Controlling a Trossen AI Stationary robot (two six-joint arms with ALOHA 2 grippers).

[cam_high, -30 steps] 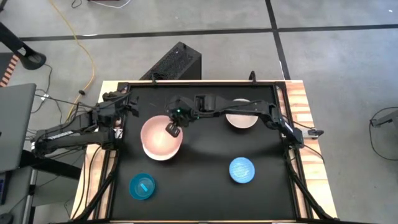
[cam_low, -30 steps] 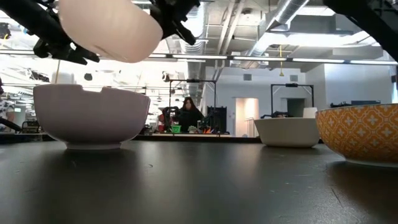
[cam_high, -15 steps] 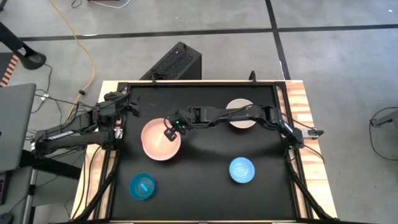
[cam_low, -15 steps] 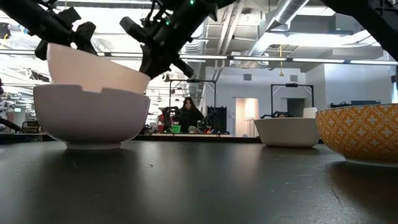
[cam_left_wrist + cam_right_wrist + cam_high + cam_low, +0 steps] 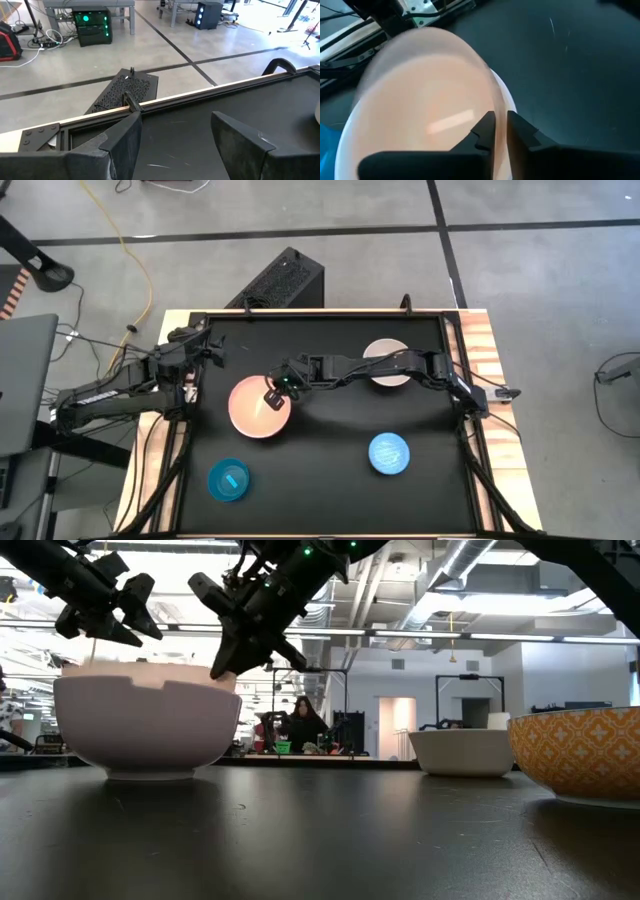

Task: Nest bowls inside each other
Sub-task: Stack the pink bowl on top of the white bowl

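The pink bowl sits inside the white bowl; in the low view only the pink bowl's rim shows above the white wall. My right gripper reaches across from the table's right, its fingers astride the pink bowl's right rim. The beige bowl stands at the far right, partly under my right arm. The sky-blue bowl rests near right and the cyan-teal bowl near left. My left gripper waits open above the table's far left corner. My right gripper has the pink bowl's rim on its right side between its two fingers, one inside the bowl and one outside. The fingers slant down from the table's right. The pink bowl rests level in the white bowl.
The black tabletop has a raised frame around it. A black box stands on the floor behind the far edge. Open tabletop lies in the middle between the bowls. A person is far off in the room.
My right gripper has gone down with the pink bowl. The bowl hung tipped above the white bowl a second ago; it now sits level inside it, with only its rim showing.
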